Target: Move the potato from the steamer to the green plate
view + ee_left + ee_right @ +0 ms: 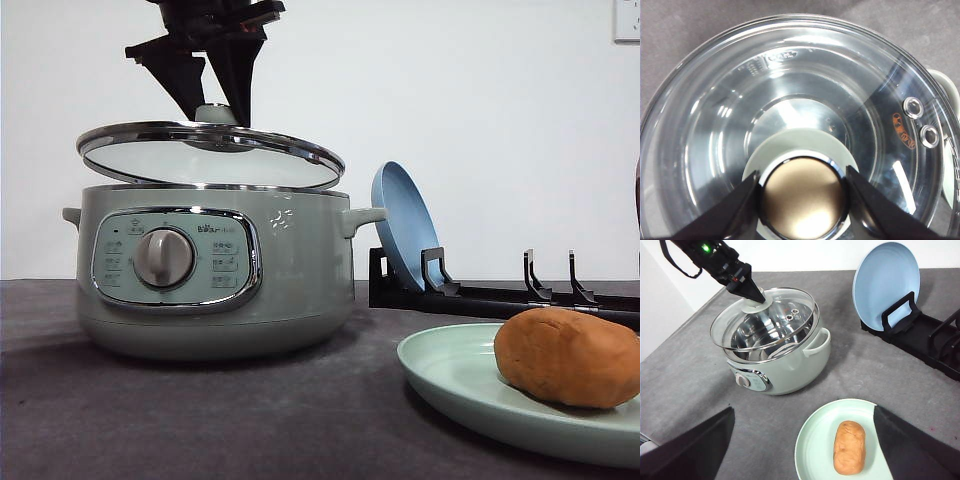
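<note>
The potato (568, 356) (849, 447) lies on the green plate (450, 375) (815, 445) at the front right of the table. To the left stands the steamer (210, 270) (790, 365). Its glass lid (210, 155) (790, 85) hangs slightly tilted just above the pot rim. My left gripper (215, 105) (802, 177) is shut on the lid's knob (804, 200), one finger at each side. Through the glass the pot's bare metal inside shows. My right gripper (804, 412) hovers open above the plate, its fingers spread wide to either side of the potato.
A blue plate (402, 225) (885, 277) stands on edge in a black rack (500, 295) (925, 337) behind the green plate, right of the steamer. Grey cloth covers the table; bare cloth lies in front of the steamer.
</note>
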